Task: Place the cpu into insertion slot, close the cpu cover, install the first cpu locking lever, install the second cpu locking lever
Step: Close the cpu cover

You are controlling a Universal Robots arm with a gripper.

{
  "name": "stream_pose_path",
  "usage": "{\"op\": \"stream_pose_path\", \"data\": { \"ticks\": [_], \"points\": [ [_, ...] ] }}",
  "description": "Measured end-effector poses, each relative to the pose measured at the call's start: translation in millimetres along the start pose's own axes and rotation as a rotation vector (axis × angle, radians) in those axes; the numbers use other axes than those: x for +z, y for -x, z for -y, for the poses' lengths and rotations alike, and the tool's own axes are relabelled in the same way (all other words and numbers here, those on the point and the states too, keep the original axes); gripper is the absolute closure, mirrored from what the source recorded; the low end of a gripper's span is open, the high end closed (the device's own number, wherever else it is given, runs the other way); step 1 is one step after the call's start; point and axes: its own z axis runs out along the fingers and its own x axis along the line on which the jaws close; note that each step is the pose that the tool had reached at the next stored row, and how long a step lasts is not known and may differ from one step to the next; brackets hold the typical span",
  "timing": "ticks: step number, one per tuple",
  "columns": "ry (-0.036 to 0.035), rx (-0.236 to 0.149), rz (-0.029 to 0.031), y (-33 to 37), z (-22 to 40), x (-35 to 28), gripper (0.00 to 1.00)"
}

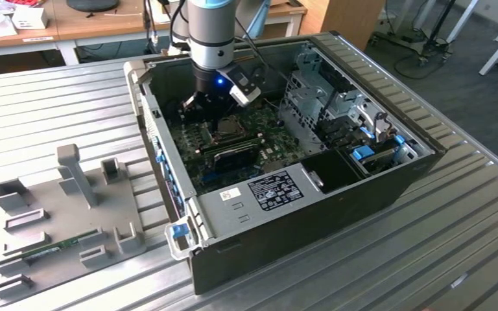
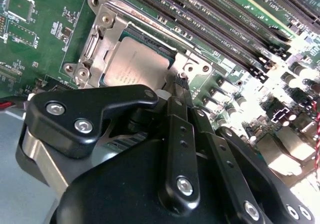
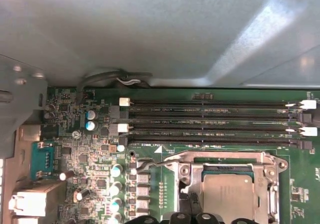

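In the second wrist view, the cpu (image 2: 134,68) lies flat in the insertion slot (image 2: 102,17), with the cpu cover (image 2: 94,46) down around it. The gripper (image 2: 181,86) hangs just beside one corner of the slot, drawn narrow, with nothing visibly held.

Exterior view: bright, even room light, probably from overhead; shadows soft. Slatted table (image 1: 456,220) has pale sheen; computer case (image 1: 310,240) interior dimmer. Second wrist view: harsh glare bleaches motherboard (image 2: 47,41) beyond memory slots (image 2: 215,28); black gripper (image 2: 182,83) carries small highlights. First wrist view: case wall (image 3: 150,33) hazy, with broad reflection streak; cpu (image 3: 227,196) lid gives dull sheen.
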Motion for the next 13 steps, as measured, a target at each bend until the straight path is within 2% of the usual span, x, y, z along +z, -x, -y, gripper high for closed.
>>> {"op": "stream_pose_path", "data": {
  "ticks": [5, 13],
  "points": [
    [-0.0003, 0.000, -0.0002, 0.2, -0.1, -7.5, 0.90],
    [-0.0003, 0.000, -0.0002, 0.8, -0.3, -26.6, 0.90]
  ]
}}
